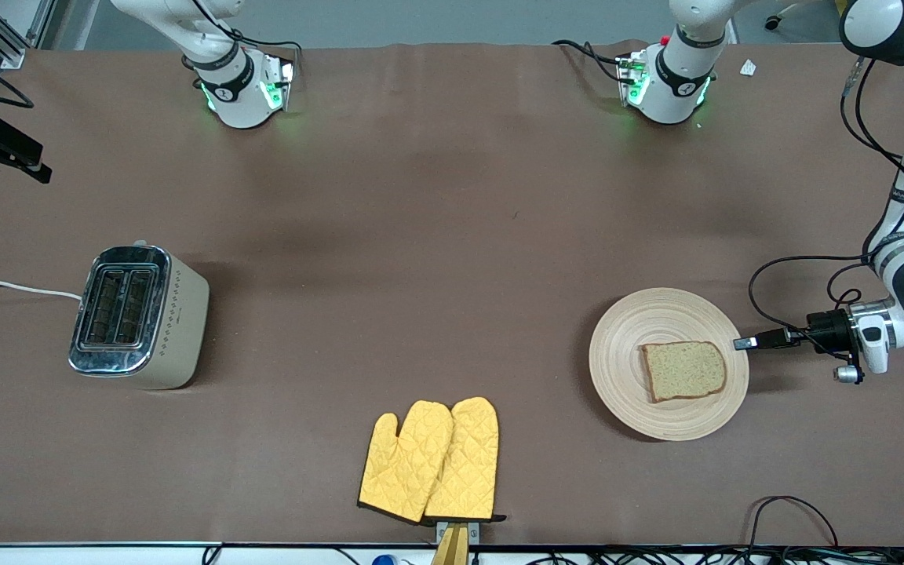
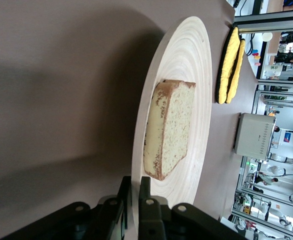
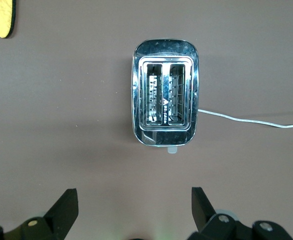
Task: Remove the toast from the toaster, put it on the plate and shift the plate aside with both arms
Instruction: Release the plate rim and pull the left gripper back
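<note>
The round wooden plate (image 1: 625,345) lies toward the left arm's end of the table, with the toast (image 1: 685,369) flat on it. My left gripper (image 1: 742,343) is low at the plate's rim and shut on it. In the left wrist view its black fingers (image 2: 147,187) pinch the plate's edge (image 2: 186,60), one above and one below, with the toast (image 2: 169,130) just ahead of them. My right gripper (image 3: 134,197) hangs open and empty high over the table, looking down on the toaster (image 3: 165,105). It shows at the left edge of the front view.
The steel toaster (image 1: 138,318) with two empty slots stands toward the right arm's end, its white cord (image 1: 12,287) running off the table. A pair of yellow oven mitts (image 1: 432,463) lies near the front edge, between toaster and plate.
</note>
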You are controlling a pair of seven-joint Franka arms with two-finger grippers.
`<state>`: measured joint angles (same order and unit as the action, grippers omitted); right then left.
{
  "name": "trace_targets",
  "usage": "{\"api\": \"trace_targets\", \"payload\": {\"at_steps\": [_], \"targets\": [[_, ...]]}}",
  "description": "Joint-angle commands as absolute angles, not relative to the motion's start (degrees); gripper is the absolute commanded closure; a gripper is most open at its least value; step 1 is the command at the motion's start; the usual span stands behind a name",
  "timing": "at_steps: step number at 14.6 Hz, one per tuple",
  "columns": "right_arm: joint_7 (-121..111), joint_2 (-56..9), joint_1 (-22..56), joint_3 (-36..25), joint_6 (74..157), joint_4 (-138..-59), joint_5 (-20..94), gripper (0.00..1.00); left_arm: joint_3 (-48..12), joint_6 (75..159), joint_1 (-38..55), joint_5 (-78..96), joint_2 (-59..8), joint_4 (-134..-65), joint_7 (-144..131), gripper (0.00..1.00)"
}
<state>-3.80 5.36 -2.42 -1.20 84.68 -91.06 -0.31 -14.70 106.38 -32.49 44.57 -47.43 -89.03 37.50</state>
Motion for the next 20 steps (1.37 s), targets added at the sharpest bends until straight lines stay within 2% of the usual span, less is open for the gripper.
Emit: {"api": "trace_targets", "payload": {"at_steps": [1,3,4,7,8,11,20], "targets": [[-3.69,5.10,-3.08,-0.53,84.02,-90.35,-0.79,0.00,-15.29,104.68,-33.40,41.93,-47.37,-87.80,36.83,0.96],[-3.69,5.10,-3.16,-0.53,83.94,-90.35,-0.79,0.00,-15.29,104.94,-33.05,40.53,-47.37,-86.49,36.65,0.87],[-3.69,5.10,-3.25,-0.53,84.02,-90.35,-0.79,0.00,-15.21,105.03,-32.96,39.39,-47.37,-86.31,36.56,0.74],[-3.60,5.10,-3.08,-0.53,84.02,-90.35,-0.79,0.00,-15.29,104.94,-33.40,35.69,-46.06,-85.17,35.16,0.16],[-3.60,5.10,-3.16,-0.53,84.02,-90.35,-0.79,0.00,-15.29,104.77,-33.49,34.73,-45.88,-83.60,34.20,0.00],[-3.69,5.10,-3.25,-0.53,83.67,-90.35,-0.79,0.00,-16.08,104.50,-33.14,30.25,-42.64,-82.00,30.43,0.00],[-3.69,5.10,-3.25,-0.62,83.41,-90.18,-0.79,0.00,-16.96,104.33,-22.07,11.98,-23.66,-82.18,7.76,0.00]]}}
